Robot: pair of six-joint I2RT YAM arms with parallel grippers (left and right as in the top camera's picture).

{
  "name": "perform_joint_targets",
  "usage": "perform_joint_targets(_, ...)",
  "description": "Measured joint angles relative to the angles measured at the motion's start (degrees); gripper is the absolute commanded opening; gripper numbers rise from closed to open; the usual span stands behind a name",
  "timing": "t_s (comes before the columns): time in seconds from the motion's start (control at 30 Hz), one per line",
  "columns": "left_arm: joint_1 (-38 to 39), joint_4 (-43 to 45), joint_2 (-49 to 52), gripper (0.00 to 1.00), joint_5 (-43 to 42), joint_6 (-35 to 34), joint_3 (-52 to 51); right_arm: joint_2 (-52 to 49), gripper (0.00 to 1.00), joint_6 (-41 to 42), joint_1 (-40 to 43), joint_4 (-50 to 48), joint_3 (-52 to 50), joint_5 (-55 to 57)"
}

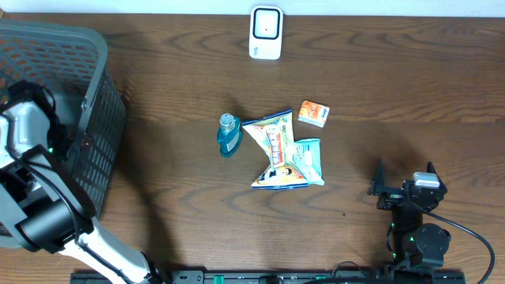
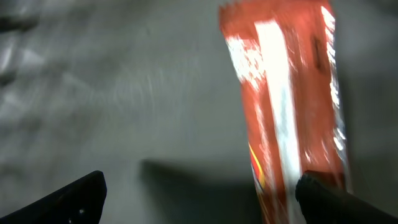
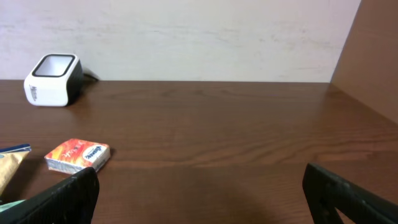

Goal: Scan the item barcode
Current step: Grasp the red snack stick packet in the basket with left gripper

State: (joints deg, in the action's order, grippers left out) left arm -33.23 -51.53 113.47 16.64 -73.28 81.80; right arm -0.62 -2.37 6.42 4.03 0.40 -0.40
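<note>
We see the red foil packet with a white stripe (image 2: 286,112) lying on a grey surface under the left gripper (image 2: 202,180). Its long axis runs near to far, with the far end leaning slightly left, and its print is too blurred to read. The dark brown wooden table (image 1: 394,87) carries a grey mesh basket (image 1: 95,102) at the left, a heap of snack pouches (image 1: 278,150) in the middle and a white scanner (image 1: 266,33) at the far edge, before a pale wall (image 3: 186,37). The left arm (image 1: 31,181) bends over the basket with its fingers spread wide, one overlapping the packet's near end. The right gripper (image 3: 200,171) is raised at the near right, with its fingers apart too.
</note>
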Motion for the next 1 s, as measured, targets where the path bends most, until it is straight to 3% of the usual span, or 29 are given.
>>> perform_joint_targets(0.3,-1.53,8.20,0.90,1.00,0.35,6.23,-2.21,0.00,0.99,0.00,0.00,0.00,0.00,0.00)
perform_joint_targets(0.4,-1.53,8.52,1.09,0.96,0.42,7.41,-2.27,0.00,0.99,0.00,0.00,0.02,0.00,0.00)
perform_joint_targets(0.43,-1.53,8.55,1.16,0.91,0.42,7.56,-2.27,0.00,0.99,0.00,0.00,0.00,0.00,0.00)
perform_joint_targets(0.47,-1.53,8.52,1.18,0.79,0.39,7.74,-2.27,0.00,0.99,0.00,0.00,0.00,0.00,0.00)
perform_joint_targets(0.53,-1.53,8.96,1.20,0.33,-0.26,8.98,-2.25,0.00,0.99,0.00,0.00,0.00,0.00,0.00)
perform_joint_targets(0.57,-1.53,9.01,1.20,0.27,-0.59,9.53,-2.25,0.00,0.99,0.00,0.00,0.00,0.00,0.00)
perform_joint_targets(0.67,-1.46,8.26,1.18,0.25,-2.23,11.93,-2.16,0.00,0.99,0.00,0.00,0.00,0.00,0.00)
perform_joint_targets(0.87,-1.49,4.22,-0.76,0.26,-4.81,15.06,-2.99,0.00,0.99,0.00,0.00,0.02,0.00,0.00)
perform_joint_targets(0.93,-1.46,3.82,-2.45,0.47,-5.64,17.16,-3.65,0.00,0.99,0.00,0.00,0.02,0.00,0.00)
perform_joint_targets(0.97,-1.46,3.72,-3.61,0.66,-5.99,18.32,-3.78,0.00,0.99,0.00,0.00,0.02,0.00,0.00)
perform_joint_targets(1.0,-1.46,3.78,-5.09,0.93,-6.29,19.12,-3.85,0.00,0.99,0.00,0.00,0.00,0.00,0.00)
